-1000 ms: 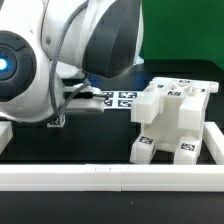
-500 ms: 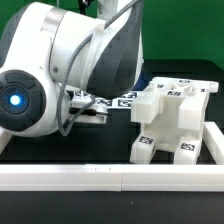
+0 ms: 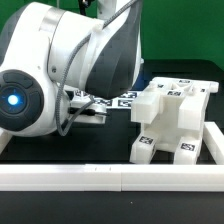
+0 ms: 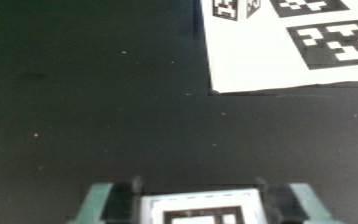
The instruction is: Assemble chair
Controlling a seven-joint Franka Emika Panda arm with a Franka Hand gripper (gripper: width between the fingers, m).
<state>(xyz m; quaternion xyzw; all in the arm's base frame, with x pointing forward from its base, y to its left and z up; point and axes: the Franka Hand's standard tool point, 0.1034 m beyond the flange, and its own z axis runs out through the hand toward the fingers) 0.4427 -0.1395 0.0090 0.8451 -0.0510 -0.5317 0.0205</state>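
The partly built chair (image 3: 170, 125), white and blocky with black-and-white tags, stands on the black table at the exterior view's right. In the wrist view my gripper (image 4: 201, 196) hangs over bare black table, its fingers (image 4: 108, 200) on either side of a white tagged chair piece (image 4: 202, 212) that fills the space between the pads. Only the top of that piece shows. In the exterior view the arm's large white body (image 3: 70, 85) hides the gripper and the held piece.
The marker board (image 3: 122, 99) lies behind the arm, and its corner shows in the wrist view (image 4: 300, 50). A long white border rail (image 3: 110, 178) runs along the front, with another (image 3: 213, 140) at the exterior view's right.
One second ago the arm's body sat higher and further to the exterior view's left. It has since swung down and across. In the last half second the arm barely moved, and the gripper is closing.
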